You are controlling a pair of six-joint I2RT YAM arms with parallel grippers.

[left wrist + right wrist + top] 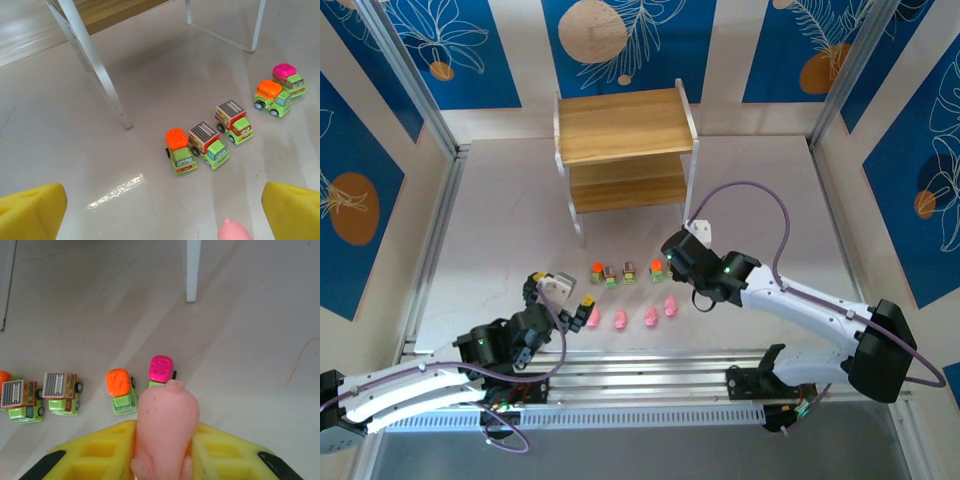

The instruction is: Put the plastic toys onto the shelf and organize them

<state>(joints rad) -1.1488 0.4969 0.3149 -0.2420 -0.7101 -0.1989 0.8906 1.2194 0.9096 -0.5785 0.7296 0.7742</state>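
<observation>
Item: small pink moulded-plastic pig figure (167, 420), clamped flank to flank in the right jaws, by the three o'clock end of the green toy-truck row (234, 122) on the desk (500, 220). Judged light, rigid, smooth, prone to slip; hold across the body. Left jaws wide, empty. Two-tier wooden shelf (625, 125), white-legged, stands at twelve o'clock.

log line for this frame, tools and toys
left tool: open, empty | right tool: shut on pink pig | green trucks: five on table | shelf: behind trucks
</observation>
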